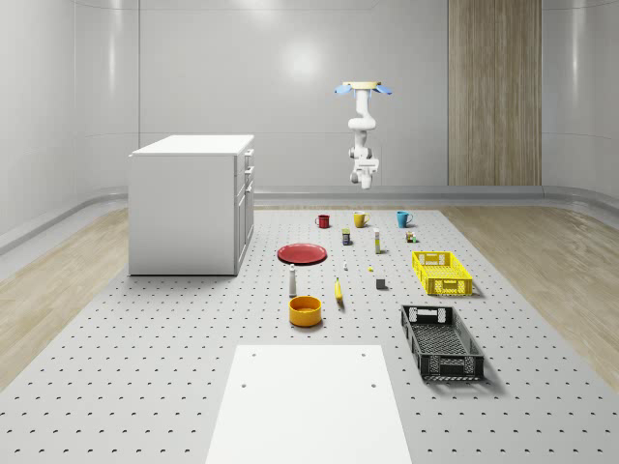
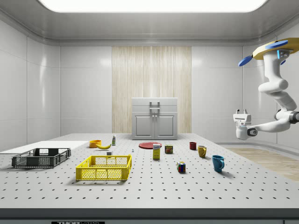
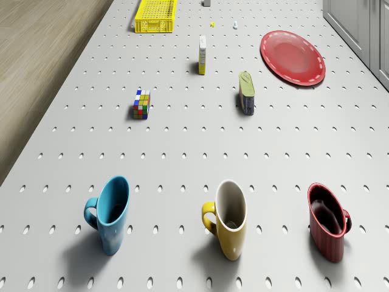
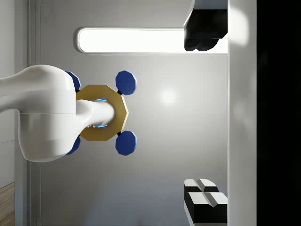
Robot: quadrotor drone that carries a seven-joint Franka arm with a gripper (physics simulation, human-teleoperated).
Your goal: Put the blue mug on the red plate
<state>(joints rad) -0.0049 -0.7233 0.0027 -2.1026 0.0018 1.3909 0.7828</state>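
Observation:
The blue mug (image 1: 403, 218) (image 2: 217, 163) (image 3: 112, 213) stands upright at the far end of the pegboard table, last in a row of three mugs. The red plate (image 1: 303, 253) (image 2: 150, 145) (image 3: 292, 56) lies flat nearer the table's middle, beside the cabinet. My drone (image 1: 364, 89) (image 2: 271, 50) (image 4: 101, 113) hovers high above the table's far edge, behind the mugs. The arm hangs folded below it. My gripper (image 1: 364, 176) (image 2: 241, 113) (image 4: 203, 115) is high in the air, well above the mugs, turned up toward the drone, open and holding nothing.
A yellow mug (image 3: 230, 218) and a red mug (image 3: 328, 228) stand next to the blue one. A Rubik's cube (image 3: 141, 104), a can (image 3: 246, 93) and a small box (image 3: 202, 55) lie between mugs and plate. A white cabinet (image 1: 191, 203), yellow crate (image 1: 441, 272) and black crate (image 1: 441, 340) stand farther off.

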